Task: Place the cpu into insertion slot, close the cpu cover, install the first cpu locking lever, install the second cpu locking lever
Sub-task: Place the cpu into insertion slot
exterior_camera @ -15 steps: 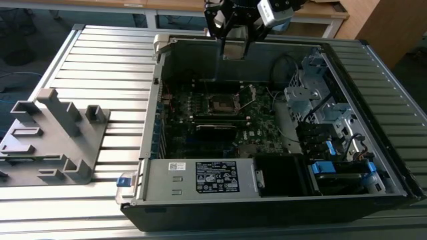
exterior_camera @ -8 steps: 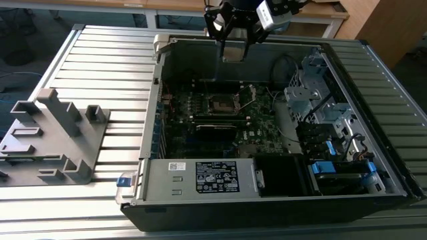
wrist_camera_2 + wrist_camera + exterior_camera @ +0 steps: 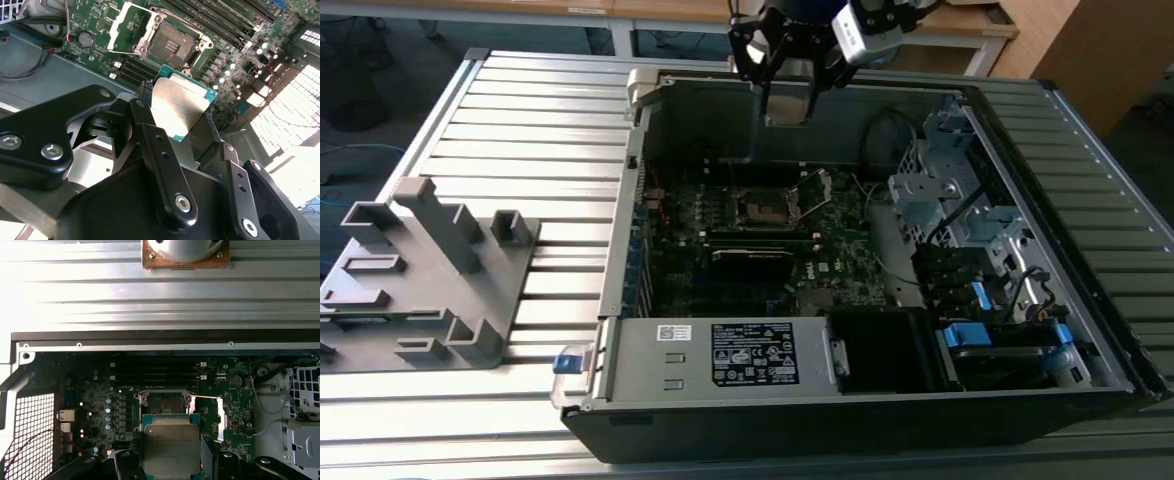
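Observation:
My gripper [image 3: 787, 95] hangs above the far wall of the open computer case, shut on the cpu [image 3: 177, 107]. The cpu is a small square chip with a dull grey metal top and green edge, held by two opposite sides between black fingers [image 3: 145, 117]. It also shows in the first wrist view [image 3: 171, 445], well above the board. The insertion slot [image 3: 172, 45] lies bare on the green motherboard, with a dark centre and a silvery rim; its place is seen too [image 3: 164, 405] [image 3: 761, 208]. The cpu cover [image 3: 127, 27] stands swung open beside the slot [image 3: 207, 415].
The case sits on a slatted aluminium table [image 3: 534, 130]. A power supply [image 3: 747, 355] with a white label fills the near end. A metal drive cage [image 3: 961, 200] and cables line the exterior view's right. A grey fixture [image 3: 420, 270] stands on the table at the exterior view's left. Memory slots [image 3: 155, 372] run beside the socket.

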`<state>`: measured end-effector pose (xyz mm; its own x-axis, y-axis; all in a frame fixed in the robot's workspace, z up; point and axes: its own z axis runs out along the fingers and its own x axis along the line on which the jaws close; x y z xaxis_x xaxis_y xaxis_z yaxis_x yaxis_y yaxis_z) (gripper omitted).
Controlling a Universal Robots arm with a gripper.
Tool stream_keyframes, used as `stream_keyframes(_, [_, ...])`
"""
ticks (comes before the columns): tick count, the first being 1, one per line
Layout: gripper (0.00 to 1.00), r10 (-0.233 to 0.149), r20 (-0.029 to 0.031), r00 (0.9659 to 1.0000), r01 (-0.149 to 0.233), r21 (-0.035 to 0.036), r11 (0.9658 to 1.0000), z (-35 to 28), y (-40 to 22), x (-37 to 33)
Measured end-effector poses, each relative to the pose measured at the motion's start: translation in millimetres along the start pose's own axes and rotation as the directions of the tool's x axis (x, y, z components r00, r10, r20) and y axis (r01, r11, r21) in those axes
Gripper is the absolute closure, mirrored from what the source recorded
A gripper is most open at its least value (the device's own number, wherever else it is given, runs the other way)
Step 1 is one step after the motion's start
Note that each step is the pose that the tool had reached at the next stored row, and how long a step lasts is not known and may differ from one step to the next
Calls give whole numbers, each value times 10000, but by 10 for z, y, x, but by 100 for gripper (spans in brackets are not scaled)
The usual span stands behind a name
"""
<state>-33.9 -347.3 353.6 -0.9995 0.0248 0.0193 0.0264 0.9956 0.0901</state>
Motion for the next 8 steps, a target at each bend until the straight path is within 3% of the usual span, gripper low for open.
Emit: stream_keyframes(8, [46, 0, 0, 10000, 0, 1, 10000, 7, -1, 0])
